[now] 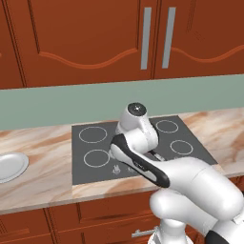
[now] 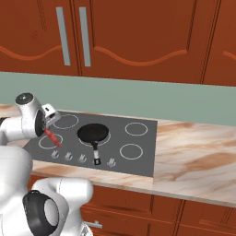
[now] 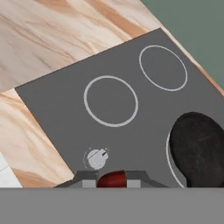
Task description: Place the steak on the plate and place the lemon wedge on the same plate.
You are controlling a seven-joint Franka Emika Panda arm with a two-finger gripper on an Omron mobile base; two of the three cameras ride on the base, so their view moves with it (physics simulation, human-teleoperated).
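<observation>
Left base view: white arm with dark joints rises from lower right and bends over the flat dark grey cooktop [image 1: 95, 143] with white burner rings, set in the marbled beige-pink stone bench [image 1: 38, 167]. Arm body covers the middle of the cooktop. Shallow round plain white plate [image 1: 10, 166] sits on the bench at far left, cut by the frame edge, well apart from the cooktop. Red-brown wooden cabinets [image 1: 86, 38] with grey bar handles above, pale green backsplash [image 1: 71, 102] between cabinets and bench.

Right base view: arm at left edge, the claw [image 2: 54, 139] low over the front left burner ring. Small flat red slab of steak [image 2: 51, 136] hangs tilted in the claw, above the cooktop surface, so the fingers are clamped on it. Small round black frying pan [image 2: 93, 134] on the middle burner, handle pointing toward the front edge, just right of the claw. Row of small grey knobs [image 2: 69, 156] along the cooktop front.

Hand view: the two dark fingertips [image 3: 87, 179] at the bottom with the red steak pinched between them. Below: grey cooktop, two white rings, one knob, black pan at right edge, bench on the left side.
</observation>
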